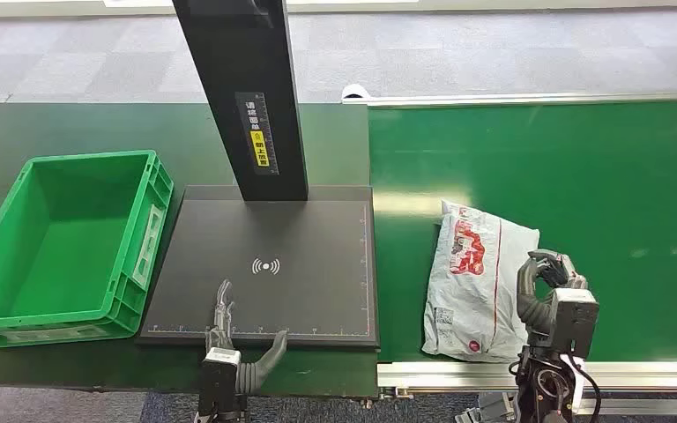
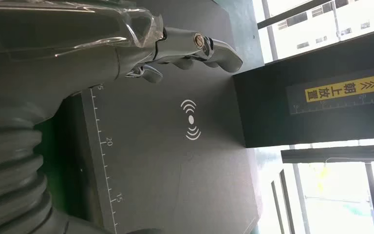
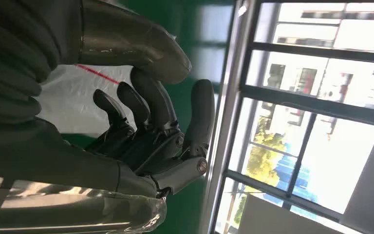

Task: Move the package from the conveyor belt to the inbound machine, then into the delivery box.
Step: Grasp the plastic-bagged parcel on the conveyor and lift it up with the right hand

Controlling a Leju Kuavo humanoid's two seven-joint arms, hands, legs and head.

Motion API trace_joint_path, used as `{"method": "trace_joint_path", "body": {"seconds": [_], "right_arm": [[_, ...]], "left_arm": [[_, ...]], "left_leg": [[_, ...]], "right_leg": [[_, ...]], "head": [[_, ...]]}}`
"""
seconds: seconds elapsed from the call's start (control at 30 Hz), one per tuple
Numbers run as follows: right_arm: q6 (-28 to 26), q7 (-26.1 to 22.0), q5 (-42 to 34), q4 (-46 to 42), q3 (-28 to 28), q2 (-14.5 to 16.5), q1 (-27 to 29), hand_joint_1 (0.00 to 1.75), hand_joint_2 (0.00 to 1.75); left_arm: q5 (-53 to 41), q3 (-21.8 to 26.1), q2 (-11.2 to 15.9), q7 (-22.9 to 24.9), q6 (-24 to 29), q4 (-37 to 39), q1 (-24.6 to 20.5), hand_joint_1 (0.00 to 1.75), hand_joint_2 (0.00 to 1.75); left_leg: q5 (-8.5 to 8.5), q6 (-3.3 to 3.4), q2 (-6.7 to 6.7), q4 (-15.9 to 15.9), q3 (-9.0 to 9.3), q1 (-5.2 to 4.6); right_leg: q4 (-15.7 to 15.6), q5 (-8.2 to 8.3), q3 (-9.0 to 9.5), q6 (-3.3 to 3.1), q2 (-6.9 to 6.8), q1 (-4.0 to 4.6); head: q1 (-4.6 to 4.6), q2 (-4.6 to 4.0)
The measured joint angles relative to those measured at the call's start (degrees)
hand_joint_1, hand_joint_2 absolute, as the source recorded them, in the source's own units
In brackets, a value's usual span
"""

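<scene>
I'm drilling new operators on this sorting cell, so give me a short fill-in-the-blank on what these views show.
1. The white package lies on the green ____.
2. The hand nearest the package is the robot's ____ hand.
3. The left hand is over the near edge of the black ____ plate.
4. The crate left of the inbound machine is ____ in colour.

Missing words: conveyor belt; right; inbound machine; green

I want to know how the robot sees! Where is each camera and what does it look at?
Head view: up high, looking down at the package, green box, both hands.
Left wrist view: behind the left hand, facing the black scanner plate.
Right wrist view: behind the right hand, beside the package.
Head and left wrist share the plate.
</scene>
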Motion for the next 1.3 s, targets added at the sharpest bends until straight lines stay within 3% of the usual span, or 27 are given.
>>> {"method": "trace_joint_path", "body": {"seconds": [0.07,0.1,0.2,0.23,0.3,0.43,0.57,0.73,0.9,1.17,1.3], "right_arm": [[-1.0,1.2,1.7,-0.1,0.6,-0.3,0.0,0.82,1.75],[-1.7,2.2,3.1,-0.2,1.1,-0.5,-0.1,0.69,1.75],[-2.5,3.0,4.2,-0.6,2.3,-1.0,-0.1,0.07,1.75],[-3.0,3.5,4.9,-0.6,2.6,-1.2,-0.1,0.00,1.75],[-5.7,5.8,9.6,-0.1,3.2,-1.7,-0.7,0.00,1.75],[-13.8,13.8,29.2,10.2,5.2,-5.6,-7.7,0.00,1.75],[-12.3,16.3,37.1,22.8,6.9,-9.6,-15.2,0.00,1.75],[-8.5,19.1,40.6,35.3,8.3,-12.9,-22.3,0.00,1.75],[-2.7,20.7,42.2,42.5,9.3,-14.2,-25.7,0.00,1.75],[11.5,14.8,37.4,48.2,8.8,-14.1,-27.9,0.00,1.75],[14.3,13.7,36.2,49.5,8.0,-14.0,-28.3,0.00,1.75]], "left_arm": [[0.0,0.1,0.0,0.0,-0.1,0.0,0.0,0.00,1.75],[0.0,0.1,0.0,0.0,-0.1,-0.1,0.0,0.00,1.75],[0.0,0.2,0.0,0.0,-0.2,-0.3,0.1,0.00,1.75],[0.0,0.3,0.0,0.0,-0.2,-0.3,0.1,0.00,1.75],[0.0,0.3,-0.1,0.0,-0.6,-0.4,0.1,0.00,1.75],[-0.1,0.4,-0.1,0.0,-2.0,-0.4,0.0,0.00,1.75],[-0.2,0.3,-0.1,0.0,-2.6,-0.4,-0.1,0.00,1.75],[-0.3,-0.2,0.1,0.0,-2.7,-0.4,-0.1,0.00,1.75],[-0.2,-0.5,0.2,0.0,-2.7,-0.4,-0.2,0.00,1.75],[0.0,-1.1,0.5,0.0,-2.7,-0.4,-0.3,0.00,1.75],[0.0,-1.5,0.6,0.0,-2.7,-0.3,-0.4,0.00,1.75]], "left_leg": [[0.00,0.00,-0.01,0.0,-0.01,0.00],[0.01,0.00,-0.01,0.0,-0.02,-0.01],[0.01,0.00,-0.03,0.0,-0.03,-0.01],[0.01,0.00,-0.03,0.0,-0.04,-0.01],[0.00,0.00,-0.02,0.0,-0.07,-0.01],[0.03,0.02,0.11,0.0,-0.05,-0.01],[0.08,0.05,-0.06,0.0,-0.07,-0.02],[0.09,0.06,-0.21,0.1,-0.12,-0.02],[0.08,0.05,-0.21,0.1,-0.22,-0.02],[0.08,0.05,-0.19,0.1,-0.23,-0.02],[0.08,0.05,-0.19,0.1,-0.22,-0.02]], "right_leg": [[0.0,0.00,0.00,0.00,-0.01,0.00],[0.0,0.00,0.00,0.00,-0.02,-0.01],[0.0,0.00,0.00,0.00,-0.02,-0.01],[0.0,0.00,0.00,0.00,-0.02,-0.01],[0.0,0.00,-0.03,0.00,-0.02,-0.01],[0.0,0.04,-0.03,0.01,0.05,-0.01],[0.0,0.07,0.01,0.06,-0.08,-0.03],[0.0,0.07,-0.04,0.07,-0.19,-0.03],[0.0,0.06,0.10,0.07,-0.18,-0.02],[0.0,0.06,0.16,0.07,-0.18,-0.02],[0.0,0.06,0.16,0.07,-0.18,-0.02]], "head": [[0.01,-0.01],[0.01,-0.01],[0.00,-0.01],[0.01,0.00],[0.00,0.01],[0.01,0.01],[-0.01,0.01],[0.00,-0.01],[0.00,0.01],[0.01,0.01],[0.00,0.01]]}}
